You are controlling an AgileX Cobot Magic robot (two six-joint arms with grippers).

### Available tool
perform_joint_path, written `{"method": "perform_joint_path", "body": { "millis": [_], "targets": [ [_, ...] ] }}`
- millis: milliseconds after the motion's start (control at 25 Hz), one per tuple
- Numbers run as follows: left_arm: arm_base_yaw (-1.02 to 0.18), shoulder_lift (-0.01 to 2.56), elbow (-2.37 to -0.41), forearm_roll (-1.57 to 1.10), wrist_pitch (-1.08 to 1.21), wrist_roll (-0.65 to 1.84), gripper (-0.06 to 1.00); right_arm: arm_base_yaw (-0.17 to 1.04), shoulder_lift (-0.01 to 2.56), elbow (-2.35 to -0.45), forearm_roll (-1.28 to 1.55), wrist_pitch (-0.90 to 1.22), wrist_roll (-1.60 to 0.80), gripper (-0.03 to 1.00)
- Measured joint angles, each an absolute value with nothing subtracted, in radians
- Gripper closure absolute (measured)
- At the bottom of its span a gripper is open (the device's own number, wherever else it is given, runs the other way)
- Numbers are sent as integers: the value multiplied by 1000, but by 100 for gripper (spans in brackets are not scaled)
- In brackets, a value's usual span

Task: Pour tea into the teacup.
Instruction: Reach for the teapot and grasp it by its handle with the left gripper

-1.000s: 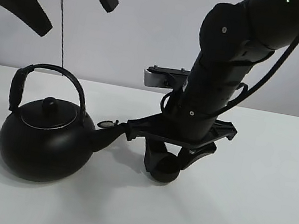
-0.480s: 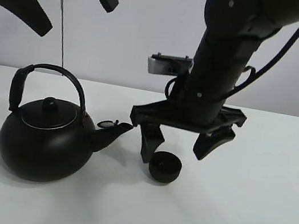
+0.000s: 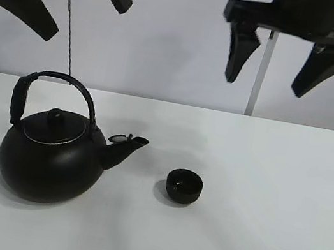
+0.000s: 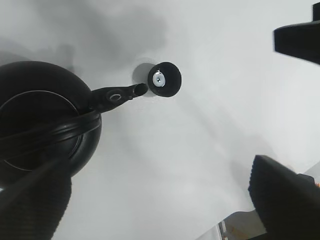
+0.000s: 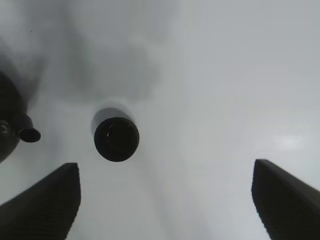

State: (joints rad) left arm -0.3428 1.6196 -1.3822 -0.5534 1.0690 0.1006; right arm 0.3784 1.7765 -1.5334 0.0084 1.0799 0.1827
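Note:
The small black teacup (image 3: 183, 186) stands upright on the white table, just right of the spout of the big black kettle (image 3: 51, 156). No stream of tea shows. My right gripper (image 3: 265, 84) is open and empty, high above the cup. My left gripper (image 3: 87, 20) is open and empty, high above the kettle. The left wrist view shows the kettle (image 4: 40, 115), its spout beside the teacup (image 4: 164, 80), and the open left gripper (image 4: 263, 105). The right wrist view shows the teacup (image 5: 116, 139) far below the open right gripper (image 5: 166, 167), with the kettle's spout (image 5: 30, 134) at the edge.
The white table (image 3: 281, 210) stretches right of and in front of the cup. A pale wall with a thin vertical post (image 3: 261, 77) stands behind. The kettle's arched handle (image 3: 58, 80) stands upright over its lid.
My right gripper, low around the teacup a second ago, has opened, let it go and risen high. The cup stays on the table. The kettle and left gripper have not moved.

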Motion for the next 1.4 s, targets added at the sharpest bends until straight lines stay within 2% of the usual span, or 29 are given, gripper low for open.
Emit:
{"method": "perform_joint_path", "body": {
  "millis": [160,280,1400],
  "targets": [
    [-343,1620,-1382,-553,1069,101,25,258,1719,-1536,129,1145,168,33],
    [-343,1620,-1382,-553,1069,101,25,219,1697,-1536,181,1161,154,33],
    [-343,1620,-1382,-553,1069,101,25,216,1691,-1536,296,1159,163,33]
  ]
}}
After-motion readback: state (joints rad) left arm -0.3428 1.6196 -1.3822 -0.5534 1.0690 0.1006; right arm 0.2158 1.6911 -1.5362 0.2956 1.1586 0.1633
